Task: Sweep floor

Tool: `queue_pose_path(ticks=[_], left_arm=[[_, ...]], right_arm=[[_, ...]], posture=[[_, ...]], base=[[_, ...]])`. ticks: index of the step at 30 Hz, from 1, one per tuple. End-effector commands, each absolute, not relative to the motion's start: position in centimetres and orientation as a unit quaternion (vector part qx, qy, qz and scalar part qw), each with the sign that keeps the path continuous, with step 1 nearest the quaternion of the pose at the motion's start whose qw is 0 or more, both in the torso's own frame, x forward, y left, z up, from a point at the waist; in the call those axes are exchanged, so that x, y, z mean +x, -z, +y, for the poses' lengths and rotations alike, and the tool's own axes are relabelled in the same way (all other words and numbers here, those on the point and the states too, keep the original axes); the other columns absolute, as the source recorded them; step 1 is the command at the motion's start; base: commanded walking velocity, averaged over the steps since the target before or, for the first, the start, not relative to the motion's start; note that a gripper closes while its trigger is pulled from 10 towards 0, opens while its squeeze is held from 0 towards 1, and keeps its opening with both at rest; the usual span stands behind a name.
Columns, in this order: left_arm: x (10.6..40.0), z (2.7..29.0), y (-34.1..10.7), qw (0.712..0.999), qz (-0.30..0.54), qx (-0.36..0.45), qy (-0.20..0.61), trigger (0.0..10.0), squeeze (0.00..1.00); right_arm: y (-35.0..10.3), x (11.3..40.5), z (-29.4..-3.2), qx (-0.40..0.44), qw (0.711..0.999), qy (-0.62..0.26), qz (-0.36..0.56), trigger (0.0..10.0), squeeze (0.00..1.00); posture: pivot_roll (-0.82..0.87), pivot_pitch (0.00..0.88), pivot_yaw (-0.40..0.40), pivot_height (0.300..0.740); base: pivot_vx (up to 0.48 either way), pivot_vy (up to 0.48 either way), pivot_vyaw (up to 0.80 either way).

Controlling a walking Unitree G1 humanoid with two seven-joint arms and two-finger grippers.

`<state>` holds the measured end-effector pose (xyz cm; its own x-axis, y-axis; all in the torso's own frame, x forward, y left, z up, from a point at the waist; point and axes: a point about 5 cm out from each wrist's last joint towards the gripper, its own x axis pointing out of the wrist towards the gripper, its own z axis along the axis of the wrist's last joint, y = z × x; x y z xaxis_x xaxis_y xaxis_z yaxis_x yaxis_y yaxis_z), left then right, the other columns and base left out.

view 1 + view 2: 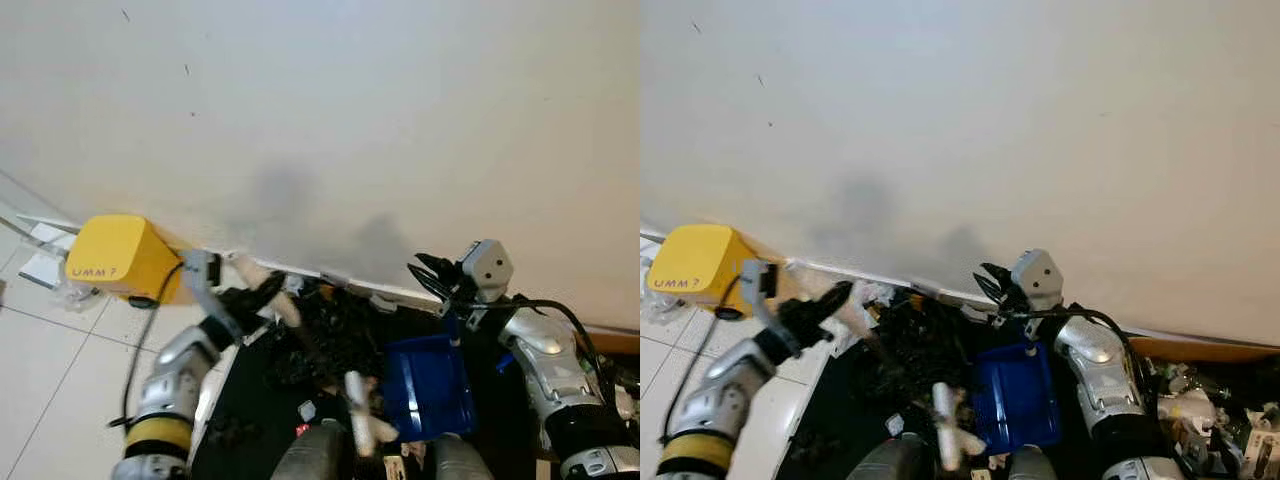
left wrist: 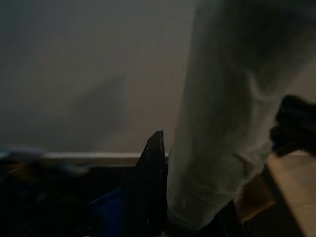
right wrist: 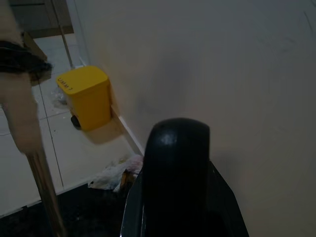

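My left gripper is shut on the pale handle of a broom, which slants down from the skirting toward my legs. In the left wrist view that handle stands beside one black finger. A black tangled mass, bristles or debris, lies by the wall between my arms. The blue dustpan sits on the floor to its right. My right gripper is above the pan, shut on its dark upright handle.
A plain wall fills the upper view, very close ahead. A yellow bin stands against it on the left, on white tiles. Crumpled litter lies by the skirting. A black mat is underfoot. Mixed clutter sits at the right.
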<state>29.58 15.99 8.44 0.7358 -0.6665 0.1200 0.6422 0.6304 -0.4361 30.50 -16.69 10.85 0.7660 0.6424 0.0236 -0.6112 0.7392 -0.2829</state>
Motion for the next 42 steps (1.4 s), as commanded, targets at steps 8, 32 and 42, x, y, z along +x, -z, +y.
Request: queue_pose_path(ticks=[8,32,42], left_arm=[[30.6,13.5,-10.6,0.871,-0.018,-0.285,0.400,10.0,0.00],[24.1,21.4,-15.7,0.899,-0.014,-0.116,0.422,10.0,0.00],[22.4,25.4,-12.9,0.932,0.051,-0.038,0.356,10.0,0.00]], right_arm=[[-11.0,30.1,-16.2,-0.104,0.936,-0.327,-0.077,10.0,0.00],[-10.6,30.1,-16.1,-0.098,0.939,-0.321,-0.070,10.0,0.00],[-10.5,30.1,-16.4,-0.099,0.940,-0.318,-0.069,10.0,0.00]], posture=[[0.07,0.242,0.137,0.740],[0.14,0.233,0.158,0.740],[0.14,0.228,0.163,0.740]], base=[[0.000,0.000,0.00],[0.000,0.000,0.00],[0.000,0.000,0.00]])
